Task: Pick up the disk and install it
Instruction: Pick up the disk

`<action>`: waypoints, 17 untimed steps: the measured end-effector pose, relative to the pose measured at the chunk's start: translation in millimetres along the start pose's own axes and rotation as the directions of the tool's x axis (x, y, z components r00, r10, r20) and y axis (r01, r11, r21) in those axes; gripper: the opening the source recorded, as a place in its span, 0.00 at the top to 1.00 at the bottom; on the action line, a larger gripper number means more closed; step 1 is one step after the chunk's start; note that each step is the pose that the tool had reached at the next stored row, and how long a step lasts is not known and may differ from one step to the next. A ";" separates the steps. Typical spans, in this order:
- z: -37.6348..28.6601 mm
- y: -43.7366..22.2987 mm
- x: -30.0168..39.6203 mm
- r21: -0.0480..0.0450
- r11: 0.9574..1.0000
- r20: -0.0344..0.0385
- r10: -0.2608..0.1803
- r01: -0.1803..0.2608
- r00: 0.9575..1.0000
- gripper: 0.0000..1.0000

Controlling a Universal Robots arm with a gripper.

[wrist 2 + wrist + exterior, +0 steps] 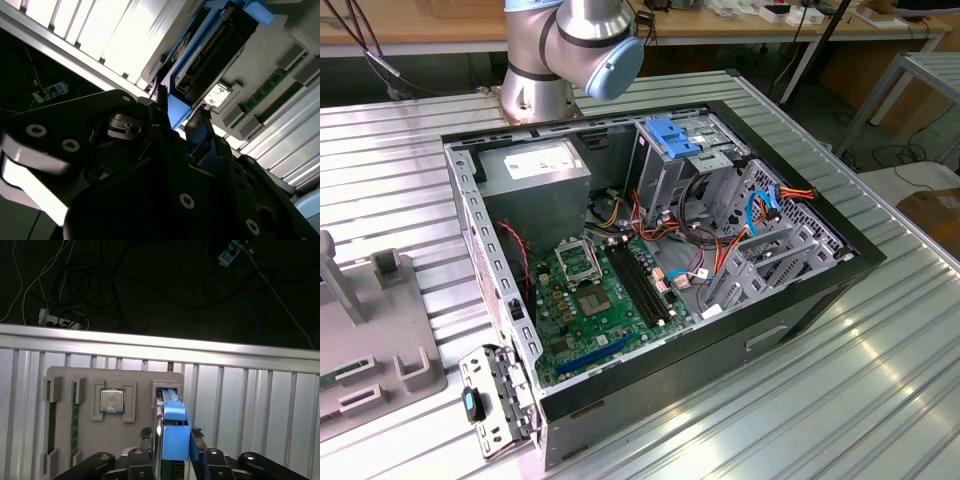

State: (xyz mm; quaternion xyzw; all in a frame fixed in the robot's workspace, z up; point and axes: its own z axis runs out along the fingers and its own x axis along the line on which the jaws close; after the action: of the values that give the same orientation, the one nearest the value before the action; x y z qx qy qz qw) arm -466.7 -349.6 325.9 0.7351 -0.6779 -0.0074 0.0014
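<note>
**Tool.** In both wrist views the gripper (171, 434) straddles the near end of the disk (174, 412). Its jaws are pressed against the two sides of the blue carrier, and no gap shows on either side. I judge it to be pinching the disk.

**Disk.** It stands on edge in a slot of the grey tray (65, 385), beside the seated CPU (112, 401). Its far end sits at the slot mouth. I cannot tell whether it has left the slot floor. In the exterior view the tray lies at that view's left on the table (840, 400), well apart from the open case (820, 290).

**Progress.** In my judgement the pick is at the grasp stage and the install is not started.

**Risks.**
- The hold is on one short end, with most of the disk reaching out beyond the jaws. That weight could pivot the disk in the grip or let it slide on the smooth plastic.
- A lift that is not straight could wedge the carrier against the slot walls and drag the tray.
- Loose cables (720, 240) lie beside the cage (670, 170). A tilted disk could snag them or miss the cage rails.
</note>
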 end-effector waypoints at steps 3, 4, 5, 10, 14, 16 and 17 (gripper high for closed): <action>2.5 0.1 0.4 0.000 1.000 0.000 0.000 0.000 1.000 0.58; 3.1 0.0 0.4 0.000 1.000 0.000 0.000 0.000 1.000 0.58; 5.1 0.0 0.5 0.000 1.000 0.000 0.000 0.000 1.000 0.58; 10.9 2.0 0.5 0.002 1.000 0.000 -0.004 0.004 1.000 0.58; 14.6 2.5 0.4 0.008 1.000 -0.001 -0.008 0.008 1.000 0.58; 15.7 2.7 0.5 0.008 1.000 -0.001 -0.009 0.009 1.000 0.58; 15.7 2.7 0.4 0.008 1.000 -0.001 -0.009 0.009 1.000 0.58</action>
State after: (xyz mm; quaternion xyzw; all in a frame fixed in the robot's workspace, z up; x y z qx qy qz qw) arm -469.5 -350.1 310.3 0.7381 -0.6747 -0.0043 -0.0014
